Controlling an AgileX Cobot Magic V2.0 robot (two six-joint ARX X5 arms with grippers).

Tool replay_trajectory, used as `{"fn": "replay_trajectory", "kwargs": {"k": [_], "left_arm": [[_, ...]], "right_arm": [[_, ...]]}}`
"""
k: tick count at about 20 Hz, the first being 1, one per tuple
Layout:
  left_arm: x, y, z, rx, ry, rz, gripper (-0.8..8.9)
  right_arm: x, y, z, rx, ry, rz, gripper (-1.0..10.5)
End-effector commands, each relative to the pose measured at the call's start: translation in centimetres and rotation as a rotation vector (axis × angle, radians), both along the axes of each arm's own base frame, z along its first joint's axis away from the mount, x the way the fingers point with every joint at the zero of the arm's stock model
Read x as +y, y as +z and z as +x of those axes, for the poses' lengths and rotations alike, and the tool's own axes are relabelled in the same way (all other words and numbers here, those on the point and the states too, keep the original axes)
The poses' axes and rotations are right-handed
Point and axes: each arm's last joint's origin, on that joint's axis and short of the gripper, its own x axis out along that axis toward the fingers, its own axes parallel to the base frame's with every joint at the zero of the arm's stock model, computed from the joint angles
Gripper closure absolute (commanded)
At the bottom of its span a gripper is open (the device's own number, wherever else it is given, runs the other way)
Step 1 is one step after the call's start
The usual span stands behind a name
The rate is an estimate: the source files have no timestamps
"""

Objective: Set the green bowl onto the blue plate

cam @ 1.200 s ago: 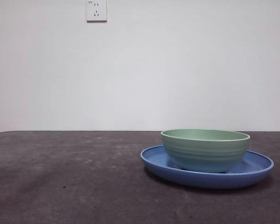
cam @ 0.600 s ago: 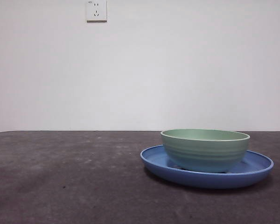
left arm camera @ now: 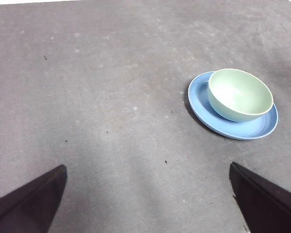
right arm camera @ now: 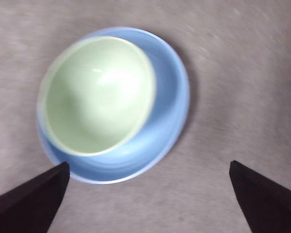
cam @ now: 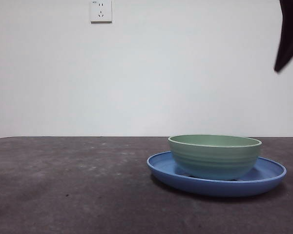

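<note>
On the blue plate (cam: 216, 184), the green bowl (cam: 215, 155) sits upright, off-centre. The right gripper (right arm camera: 145, 194) hangs above it, jaws spread wide, empty. The left gripper (left arm camera: 148, 194) is well off to the side, also wide open.

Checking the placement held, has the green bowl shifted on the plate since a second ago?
No. The green bowl sits where it did on the blue plate.

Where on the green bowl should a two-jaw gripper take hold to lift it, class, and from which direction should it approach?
Probably the rim, from straight above. The green bowl sits upright and open inside the blue plate, whose raised rim would hinder a low sideways approach. One jaw inside the wall and one outside should pinch the thin lip. The right gripper, open above it, seems best placed.
</note>
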Motion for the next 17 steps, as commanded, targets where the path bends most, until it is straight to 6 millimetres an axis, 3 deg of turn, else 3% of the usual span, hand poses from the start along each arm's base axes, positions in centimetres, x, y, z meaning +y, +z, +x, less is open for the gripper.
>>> {"fn": "replay_trajectory", "kwargs": {"k": [1, 5, 10, 14, 17], "left_arm": [[0.0, 0.4, 0.0, -0.013, -0.004, -0.016, 1.26], [0.0, 0.4, 0.0, -0.013, -0.004, -0.016, 1.26], [0.0, 0.4, 0.0, -0.013, -0.004, -0.016, 1.26], [0.0, 0.4, 0.0, -0.013, -0.004, -0.016, 1.25], [0.0, 0.4, 0.0, -0.013, -0.004, -0.016, 1.26]], "right_arm": [[-0.6, -0.4, 1.1, 0.019, -0.022, -0.021, 4.0], [-1.6, -2.1, 3.4, 0.086, -0.082, -0.016, 4.4], [-1.5, -5.2, 6.4, 0.182, -0.050, 0.030, 4.7], [-1.4, -7.0, 8.1, 0.206, -0.047, 0.023, 5.6], [-1.3, -8.4, 9.0, 0.233, -0.006, 0.077, 5.7]]}}
